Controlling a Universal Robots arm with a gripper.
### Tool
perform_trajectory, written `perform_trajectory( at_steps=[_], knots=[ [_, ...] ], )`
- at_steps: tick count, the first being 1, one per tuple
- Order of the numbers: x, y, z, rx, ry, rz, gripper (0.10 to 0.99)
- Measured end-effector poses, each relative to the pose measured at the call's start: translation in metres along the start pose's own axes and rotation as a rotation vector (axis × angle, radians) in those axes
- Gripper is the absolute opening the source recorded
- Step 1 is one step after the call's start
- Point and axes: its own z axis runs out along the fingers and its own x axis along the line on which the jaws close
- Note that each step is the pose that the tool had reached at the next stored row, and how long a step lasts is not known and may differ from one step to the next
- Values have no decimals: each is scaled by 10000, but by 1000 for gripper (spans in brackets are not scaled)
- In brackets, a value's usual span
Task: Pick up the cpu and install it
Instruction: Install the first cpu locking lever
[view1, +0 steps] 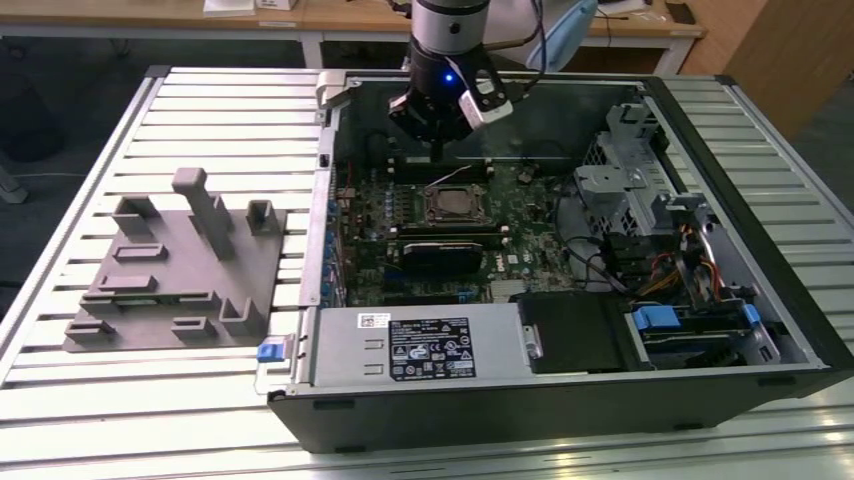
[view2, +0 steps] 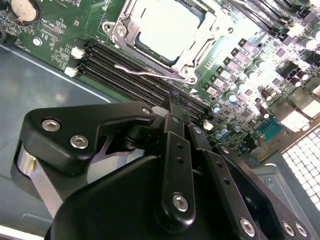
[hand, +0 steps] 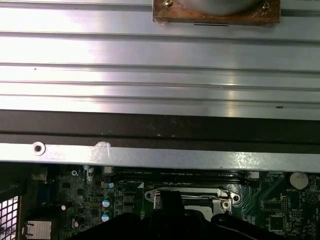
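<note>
Leftmost on the table (view1: 160, 420): grey fixture (view1: 174, 270). Then open computer case (view1: 561, 400), cpu (view2: 167, 27) seated in the motherboard socket (view1: 454, 205). Above it, at twelve o'clock from the socket, hand (view1: 438, 150), fingers (view2: 175, 112) pinched together, holding nothing.

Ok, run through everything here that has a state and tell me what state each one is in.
cpu: seated in the motherboard socket, frame around it.
gripper: fingers shut, empty, above the memory slots beside the socket.
computer case: lying flat, side panel off.
grey fixture: on the table, a memory stick in its slot.
</note>
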Motion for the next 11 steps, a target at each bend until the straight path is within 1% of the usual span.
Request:
perform_trajectory(
  at_steps=[11],
  knots=[
    [0, -10, 10, 0, 0, -1, 106]
  ],
)
